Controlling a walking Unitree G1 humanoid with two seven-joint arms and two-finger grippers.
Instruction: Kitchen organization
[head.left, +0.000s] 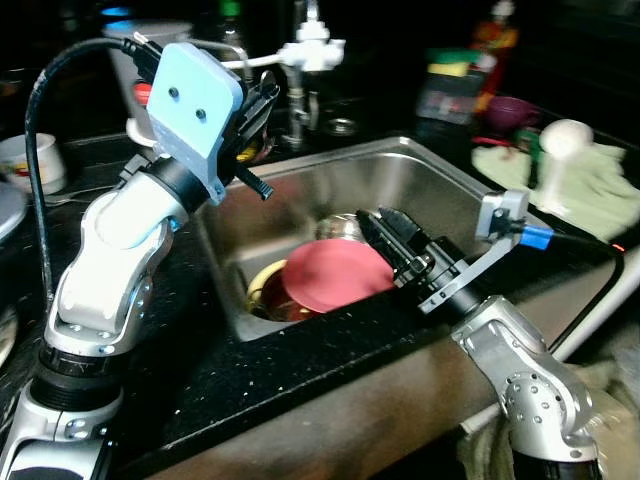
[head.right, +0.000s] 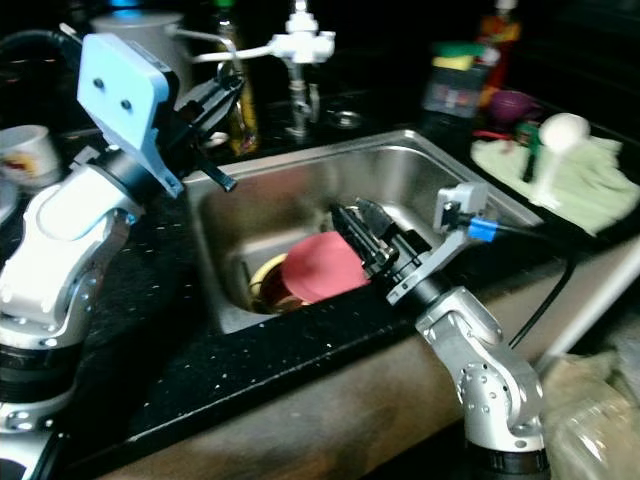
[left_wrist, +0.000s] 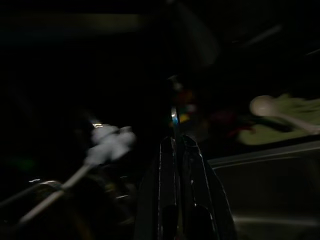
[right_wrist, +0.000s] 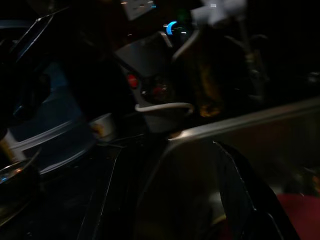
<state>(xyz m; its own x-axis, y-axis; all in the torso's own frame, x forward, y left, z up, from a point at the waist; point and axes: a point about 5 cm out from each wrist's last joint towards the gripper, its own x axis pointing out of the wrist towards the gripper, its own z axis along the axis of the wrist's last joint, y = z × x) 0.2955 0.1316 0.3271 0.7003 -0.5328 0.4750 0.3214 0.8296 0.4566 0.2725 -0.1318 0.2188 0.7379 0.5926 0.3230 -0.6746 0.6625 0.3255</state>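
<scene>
Black speckled counter (head.left: 300, 370) surrounds a steel sink (head.left: 400, 180), the landmark for everything else. Inside the sink a pink plate (head.left: 335, 275) leans tilted over a brass-coloured bowl (head.left: 265, 290) near the front wall. The right gripper (head.left: 385, 235) reaches over the sink from the front right, its black fingers spread in the air above the plate, not touching it. The left gripper (head.left: 262, 100) hovers above the sink's back left corner, fingers pressed together on a thin metal utensil (left_wrist: 174, 120). Behind the sink stands a white faucet (head.left: 310, 50). Left of the sink sit a kettle (head.left: 140, 70) and a cup (head.left: 30, 160); to its right, a green cloth (head.left: 590, 180) lies under a white ladle (head.left: 560, 150).
</scene>
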